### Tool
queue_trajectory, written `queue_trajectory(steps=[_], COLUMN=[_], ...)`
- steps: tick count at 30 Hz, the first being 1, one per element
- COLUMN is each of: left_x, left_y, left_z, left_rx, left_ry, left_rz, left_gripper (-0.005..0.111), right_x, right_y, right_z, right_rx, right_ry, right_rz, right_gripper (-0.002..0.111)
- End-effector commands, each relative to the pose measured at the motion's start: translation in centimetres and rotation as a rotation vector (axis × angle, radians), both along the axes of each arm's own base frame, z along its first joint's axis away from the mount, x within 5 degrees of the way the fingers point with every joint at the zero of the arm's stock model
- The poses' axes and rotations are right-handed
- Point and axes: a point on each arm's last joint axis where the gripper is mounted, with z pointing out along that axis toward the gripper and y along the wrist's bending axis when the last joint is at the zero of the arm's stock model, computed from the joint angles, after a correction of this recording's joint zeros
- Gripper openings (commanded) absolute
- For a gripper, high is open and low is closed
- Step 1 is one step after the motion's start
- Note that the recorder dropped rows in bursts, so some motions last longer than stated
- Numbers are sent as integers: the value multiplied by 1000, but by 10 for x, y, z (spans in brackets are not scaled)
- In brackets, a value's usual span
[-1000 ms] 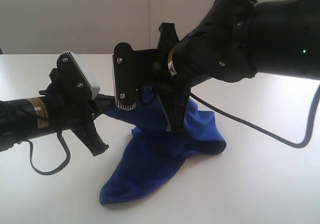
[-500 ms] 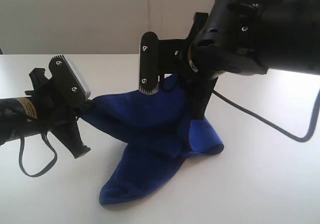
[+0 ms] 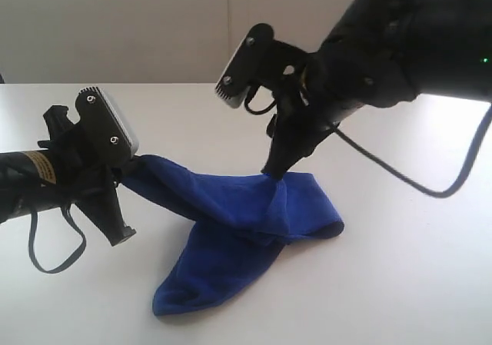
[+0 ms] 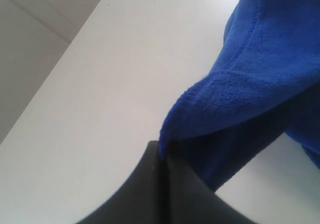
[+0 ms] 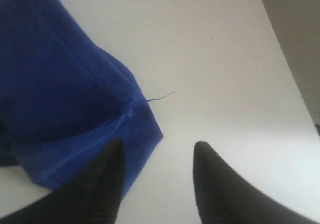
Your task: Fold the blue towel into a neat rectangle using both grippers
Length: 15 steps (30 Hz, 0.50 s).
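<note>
The blue towel (image 3: 246, 222) lies crumpled on the white table, with one corner pulled up to the left. My left gripper (image 3: 123, 172) is shut on that corner, and in the left wrist view its closed tips (image 4: 162, 146) pinch the towel's edge (image 4: 250, 84). My right gripper (image 3: 270, 172) points down at the towel's top fold and is open. In the right wrist view its fingers (image 5: 157, 144) stand apart with bare table between them. One finger overlaps the towel's edge (image 5: 65, 84) without holding it.
The white table (image 3: 400, 268) spreads out on all sides of the towel. A black cable (image 3: 430, 187) hangs from the right arm over the table, and another cable loop (image 3: 46, 257) hangs under the left arm. A pale wall stands behind.
My right gripper has opened, let go of the towel and drawn back to the right. The lifted part of the towel has dropped onto the table. The left gripper pulled left, still holding its corner.
</note>
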Motion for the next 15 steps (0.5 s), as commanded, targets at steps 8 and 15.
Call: queue_trajectory(steps=[8,15], left_x=[-3,-3], left_y=[2,2], left_z=[-3,-3], left_rx=[10,-6], left_ry=[35,45], left_rz=[15,25], left_gripper=[0,0], right_x=[57,89], right_y=[-78,-72], right_z=[-46,-85], right_rx=[653,658], right_ry=[476,543], right_rz=[-26,-28], right_gripper=[32,61])
